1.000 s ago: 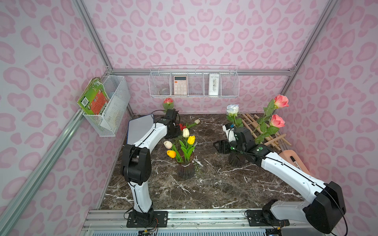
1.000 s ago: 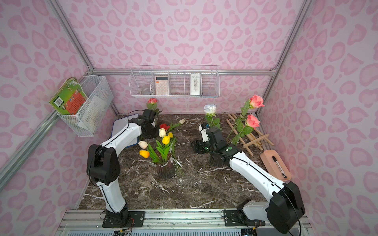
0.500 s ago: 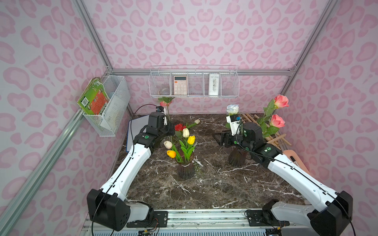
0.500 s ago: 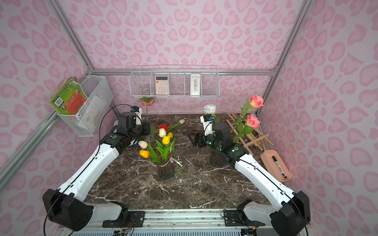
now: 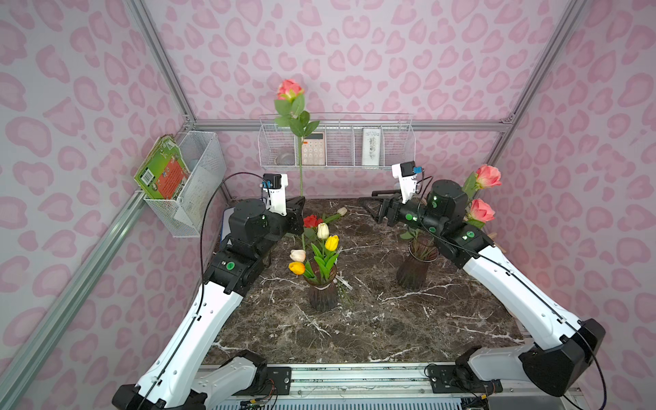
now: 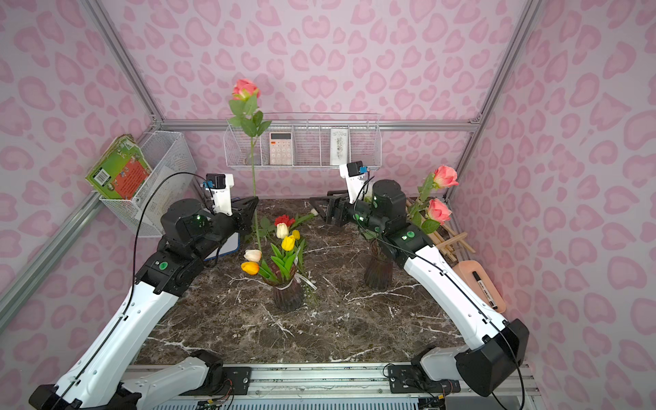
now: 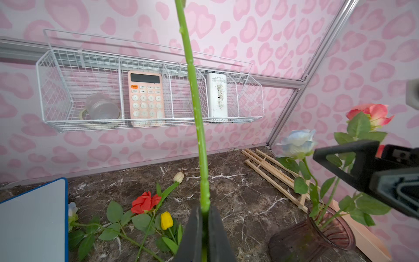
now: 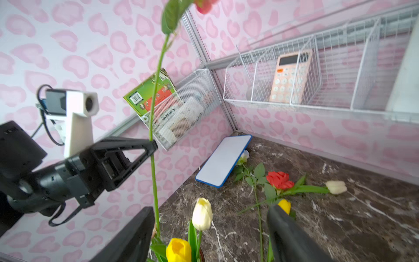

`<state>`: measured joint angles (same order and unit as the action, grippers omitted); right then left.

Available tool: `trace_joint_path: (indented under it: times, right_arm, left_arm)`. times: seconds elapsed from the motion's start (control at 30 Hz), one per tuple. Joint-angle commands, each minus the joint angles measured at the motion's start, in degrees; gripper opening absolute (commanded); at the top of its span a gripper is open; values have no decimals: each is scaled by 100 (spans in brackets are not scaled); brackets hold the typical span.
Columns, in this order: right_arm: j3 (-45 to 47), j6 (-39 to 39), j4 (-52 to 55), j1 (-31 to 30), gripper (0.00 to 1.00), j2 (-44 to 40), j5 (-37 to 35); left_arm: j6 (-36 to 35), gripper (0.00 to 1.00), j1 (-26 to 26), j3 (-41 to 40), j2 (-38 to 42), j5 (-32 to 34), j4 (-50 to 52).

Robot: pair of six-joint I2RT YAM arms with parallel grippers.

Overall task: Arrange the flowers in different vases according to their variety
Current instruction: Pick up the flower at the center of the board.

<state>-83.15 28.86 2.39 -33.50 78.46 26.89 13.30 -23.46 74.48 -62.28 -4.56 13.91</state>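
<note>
Pink rose [image 5: 289,88] now lifted higher behind the tulip vase [image 5: 322,295], my left gripper [image 5: 299,203] pinching its stem, my right gripper [image 5: 371,203] spread empty, back right of that vase.

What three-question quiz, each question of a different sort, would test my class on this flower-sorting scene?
1. True or false: the left tool is shut on the stem of the pink rose and holds it upright.
2. Pick one. The right tool is: A) open and empty; B) shut on a yellow bloom; C) shut on a wire basket.
3. Short answer: which variety of flower stands in the centre vase?

Key
1. True.
2. A.
3. Tulips.
</note>
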Motion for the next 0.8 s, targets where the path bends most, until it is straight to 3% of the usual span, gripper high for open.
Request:
trace_joint_path:
  times: [0.0,0.23,0.53,0.63,0.77]
  right_arm:
    - [-431,32,-230,10,81,107,397]
    - [-1023,101,-516,25,78,354,936]
    - [-830,421,-1137,27,67,345,1156]
    - [-771,542,-1316,40,54,324,1168]
    - [-688,656,-1437,104,20,270,1145]
  left_arm:
    - [-154,0,-123,185,-35,-746,-191]
    - [-314,0,-654,400,-296,-1553,-419]
    - [-524,0,-1336,392,-542,-1522,-659]
    - [-597,0,-1545,366,-626,-1425,-711]
    - [-642,0,-1726,324,-736,-1298,-805]
